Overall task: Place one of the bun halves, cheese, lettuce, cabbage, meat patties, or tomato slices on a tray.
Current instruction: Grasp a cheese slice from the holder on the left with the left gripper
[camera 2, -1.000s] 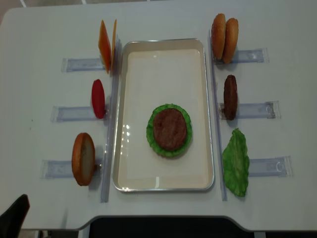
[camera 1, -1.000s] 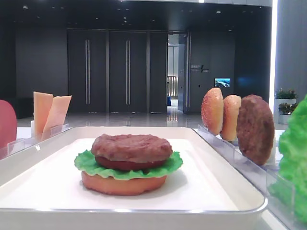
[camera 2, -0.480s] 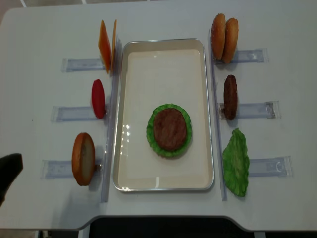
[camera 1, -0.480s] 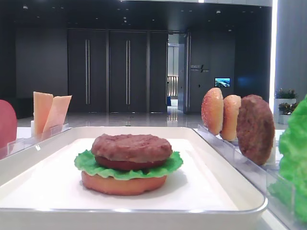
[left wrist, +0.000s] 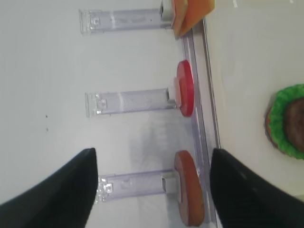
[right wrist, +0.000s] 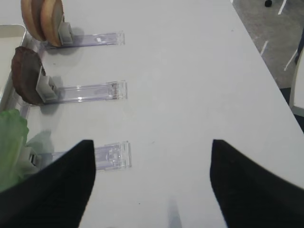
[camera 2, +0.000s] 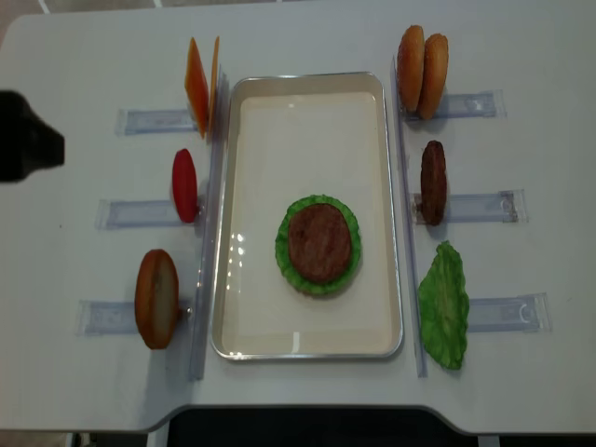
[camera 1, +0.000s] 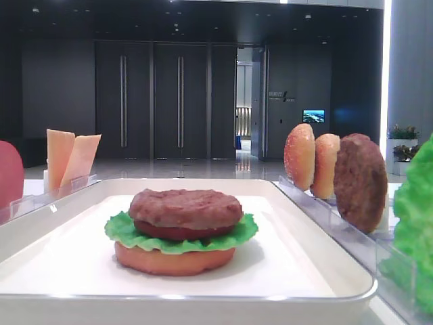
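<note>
On the white tray (camera 2: 242,317), a little toward its near end, sits a stack: a bun half (camera 1: 173,261) at the bottom, frilly lettuce (camera 2: 281,244), a tomato slice (camera 1: 177,233), and a meat patty (camera 2: 319,243) on top. Left of the tray, clear racks (camera 2: 130,213) hold two cheese slices (camera 2: 197,86) upright at the far end, a red tomato slice (camera 2: 184,185) in the middle and a bun half (camera 2: 156,298) nearest. On the right, racks carry two bun halves (camera 2: 422,71), a patty (camera 2: 433,182) and a lettuce leaf (camera 2: 443,304), all standing on edge. The left tool (left wrist: 152,190) hovers over the table (camera 2: 74,214) left of the tomato rack, its dark fingers (left wrist: 61,190) spread apart and empty. The right tool (right wrist: 152,183) hangs above the table's right side, fingers (right wrist: 247,190) likewise parted, grasping nothing
</note>
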Controlling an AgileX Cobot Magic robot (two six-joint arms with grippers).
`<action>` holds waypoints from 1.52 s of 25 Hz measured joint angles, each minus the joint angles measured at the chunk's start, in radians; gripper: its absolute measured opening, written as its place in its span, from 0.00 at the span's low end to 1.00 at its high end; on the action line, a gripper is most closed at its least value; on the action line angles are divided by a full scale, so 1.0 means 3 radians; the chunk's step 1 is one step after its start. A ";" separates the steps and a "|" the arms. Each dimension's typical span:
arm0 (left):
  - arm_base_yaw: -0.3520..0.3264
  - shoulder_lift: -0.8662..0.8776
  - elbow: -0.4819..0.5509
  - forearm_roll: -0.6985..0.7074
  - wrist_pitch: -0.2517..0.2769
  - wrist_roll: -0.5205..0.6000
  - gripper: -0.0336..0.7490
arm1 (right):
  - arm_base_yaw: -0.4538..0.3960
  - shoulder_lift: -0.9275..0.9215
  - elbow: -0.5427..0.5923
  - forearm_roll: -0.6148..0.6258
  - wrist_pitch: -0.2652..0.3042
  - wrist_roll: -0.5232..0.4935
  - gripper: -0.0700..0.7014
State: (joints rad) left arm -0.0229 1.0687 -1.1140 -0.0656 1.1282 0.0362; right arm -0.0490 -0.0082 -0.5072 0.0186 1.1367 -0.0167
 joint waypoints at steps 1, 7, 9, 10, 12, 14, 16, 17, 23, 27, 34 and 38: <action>0.0000 0.0165 -0.0147 0.0013 0.0014 0.0000 0.75 | 0.0000 0.0000 0.0000 0.0000 0.0000 0.0000 0.72; 0.0000 0.1050 -0.1002 0.0120 0.0114 0.0000 0.75 | 0.0000 0.0000 0.0000 0.0000 0.0000 0.0000 0.72; 0.0000 0.1348 -0.1275 0.0131 0.0184 0.0000 0.75 | 0.0000 0.0000 0.0000 0.0000 0.0000 0.0000 0.72; 0.0000 0.1494 -0.1419 0.0133 0.0231 0.0000 0.75 | 0.0000 0.0000 0.0000 0.0000 0.0000 0.0000 0.72; 0.0000 0.1745 -0.1688 0.0134 0.0313 0.0000 0.75 | 0.0000 0.0000 0.0000 0.0000 0.0000 0.0000 0.72; 0.0000 0.1991 -0.1919 0.0137 0.0353 0.0000 0.75 | 0.0000 0.0000 0.0000 0.0000 0.0000 0.0000 0.72; 0.0000 0.2187 -0.2132 0.0144 0.0366 0.0000 0.75 | 0.0000 0.0000 0.0000 0.0000 0.0000 0.0000 0.72; 0.0000 0.2286 -0.2237 0.0144 0.0366 -0.0004 0.75 | 0.0000 0.0000 0.0000 0.0000 0.0000 0.0000 0.72; 0.0000 0.2813 -0.2755 0.0219 0.0373 -0.0054 0.75 | 0.0000 0.0000 0.0000 0.0000 0.0000 0.0000 0.72; 0.0000 0.3130 -0.3070 0.0264 0.0373 -0.0079 0.75 | 0.0000 0.0000 0.0000 0.0000 0.0000 0.0000 0.72; -0.0012 0.3328 -0.3310 0.0370 0.0373 -0.0315 0.75 | 0.0000 0.0000 0.0000 0.0000 0.0000 0.0000 0.72; -0.0150 0.3331 -0.3313 0.0377 0.0376 -0.0415 0.75 | 0.0000 0.0000 0.0000 0.0000 0.0000 0.0000 0.72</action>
State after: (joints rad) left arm -0.0680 2.0680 -2.1080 0.0475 1.2409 -0.0883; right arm -0.0490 -0.0082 -0.5072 0.0186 1.1367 -0.0167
